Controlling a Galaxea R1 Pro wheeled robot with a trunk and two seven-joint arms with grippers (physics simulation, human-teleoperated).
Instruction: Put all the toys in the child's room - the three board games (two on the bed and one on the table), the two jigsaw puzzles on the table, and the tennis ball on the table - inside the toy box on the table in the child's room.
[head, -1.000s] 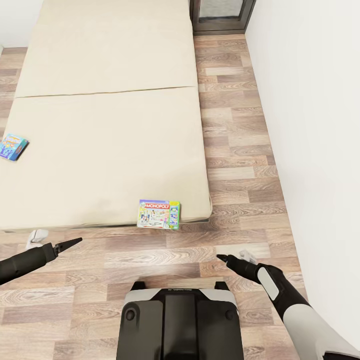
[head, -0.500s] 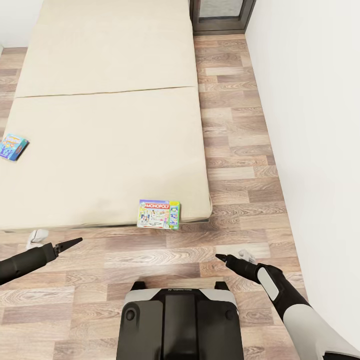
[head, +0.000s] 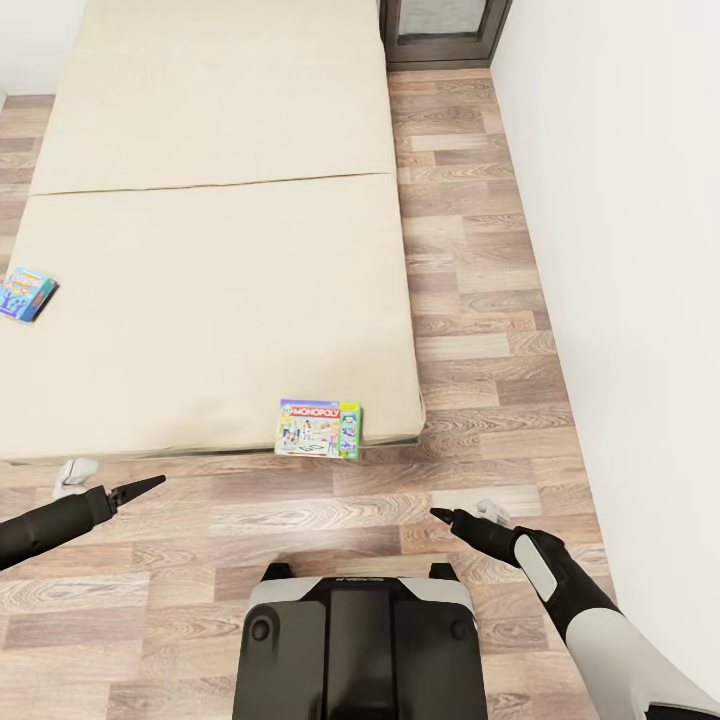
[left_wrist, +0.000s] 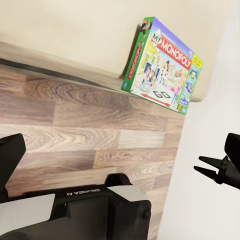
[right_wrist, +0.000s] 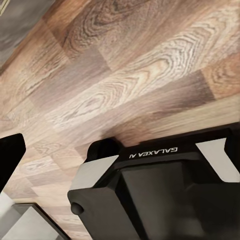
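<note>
We face the low bed with plain beige mattress (head: 215, 260). The flat green-edged Monopoly game box (head: 319, 428) lies at its near edge, overhanging slightly; the small blue game box (head: 25, 293) sits far left, well apart. We judge both light, stiff and slick: grip across a short edge, the overhang helping. Left pincer (head: 140, 487) and right pincer (head: 443, 517) hover over the wood plank floor (head: 480, 300), empty, both open. Against half a second earlier, nothing has visibly shifted.
</note>
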